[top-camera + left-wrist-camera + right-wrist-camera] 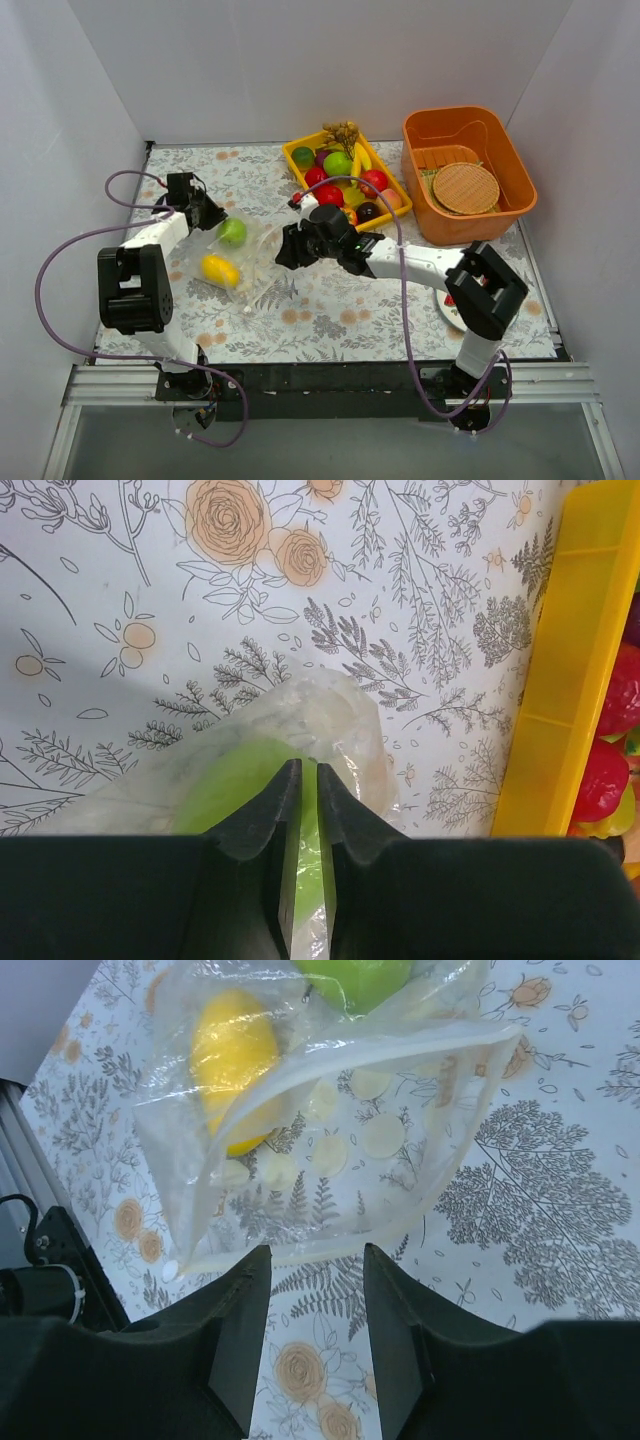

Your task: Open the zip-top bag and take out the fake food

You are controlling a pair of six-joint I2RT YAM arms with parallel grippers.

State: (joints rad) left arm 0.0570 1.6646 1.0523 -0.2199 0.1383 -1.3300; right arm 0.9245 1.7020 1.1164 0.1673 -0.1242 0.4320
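Observation:
The zip-top bag lies crumpled left of the table's centre. Inside it are fake food pieces: a light green apple and a yellow lemon. My left gripper is at the bag's far left corner. In the left wrist view its jaws are slightly open over clear plastic, with the apple behind. My right gripper sits at the bag's right edge. It stands open and holds nothing, just short of the zip strip. The bag's mouth gapes towards it, with the lemon and apple deeper in.
A yellow tray full of toy fruit stands at the back centre; its wall shows right of the left gripper. An orange basin with woven mats sits at the back right. A small plate lies under the right arm.

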